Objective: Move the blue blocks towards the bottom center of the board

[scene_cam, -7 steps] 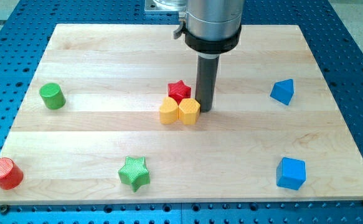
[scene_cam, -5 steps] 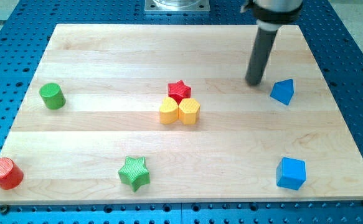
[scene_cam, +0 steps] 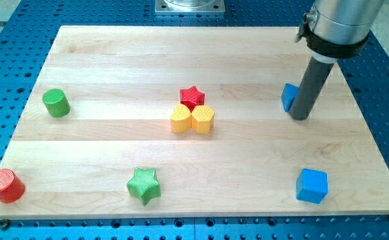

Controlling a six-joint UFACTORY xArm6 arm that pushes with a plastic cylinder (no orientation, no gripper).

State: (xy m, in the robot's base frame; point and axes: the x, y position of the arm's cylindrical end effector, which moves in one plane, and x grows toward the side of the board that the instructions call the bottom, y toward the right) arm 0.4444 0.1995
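Observation:
A blue block (scene_cam: pixel 289 97) sits at the board's right, partly hidden behind my rod, so its shape is unclear now. My tip (scene_cam: pixel 300 117) rests right against its right side, slightly toward the view's bottom. A blue cube (scene_cam: pixel 311 185) lies near the board's bottom right, well below my tip and apart from it.
A red star (scene_cam: pixel 193 97), a yellow block (scene_cam: pixel 180 119) and a yellow hexagon (scene_cam: pixel 203 119) cluster at mid-board. A green cylinder (scene_cam: pixel 56 103) is at the left, a red cylinder (scene_cam: pixel 5 186) at the bottom-left corner, a green star (scene_cam: pixel 144 185) at bottom centre-left.
My tip swung from beside the centre cluster to the right, passed around the upper blue block, and now sits at its right side. That block has shifted a little to the left.

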